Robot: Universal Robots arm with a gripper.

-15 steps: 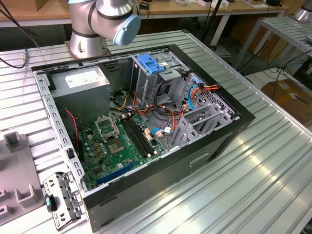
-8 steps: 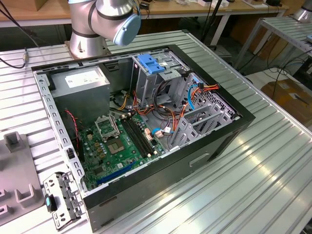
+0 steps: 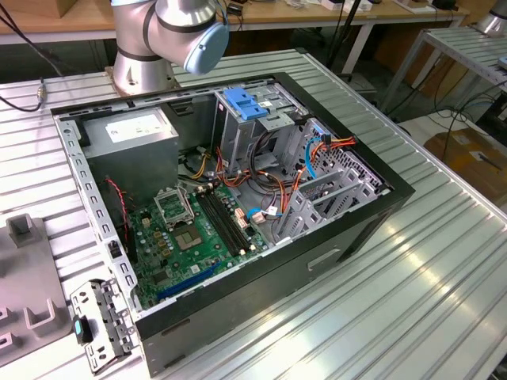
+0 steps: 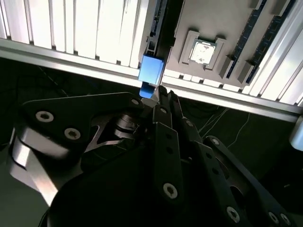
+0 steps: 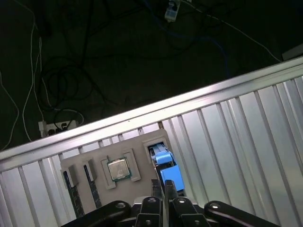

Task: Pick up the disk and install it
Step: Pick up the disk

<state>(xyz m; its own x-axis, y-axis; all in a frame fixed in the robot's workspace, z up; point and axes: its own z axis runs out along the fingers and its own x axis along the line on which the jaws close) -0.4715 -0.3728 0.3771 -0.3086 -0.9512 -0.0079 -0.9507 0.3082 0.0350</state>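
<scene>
Ribs of bright aluminium run along the bench [image 5: 236,142], and a flat, matte grey fixture plate [image 5: 147,172] lies on it. In both wrist views the disk [image 5: 165,163] stands on edge in a slot at one end of that plate, showing its glossy bright blue plastic rail. The black, angular gripper [image 5: 163,187] hangs well above the disk. The gripper is not clamped on it. A square, metal-capped processor [image 5: 118,169] sits in a neighbouring recess. In the exterior view an open black computer case [image 3: 317,269] sits mid-frame, with the arm's silver base [image 3: 142,63] at upper left.
</scene>
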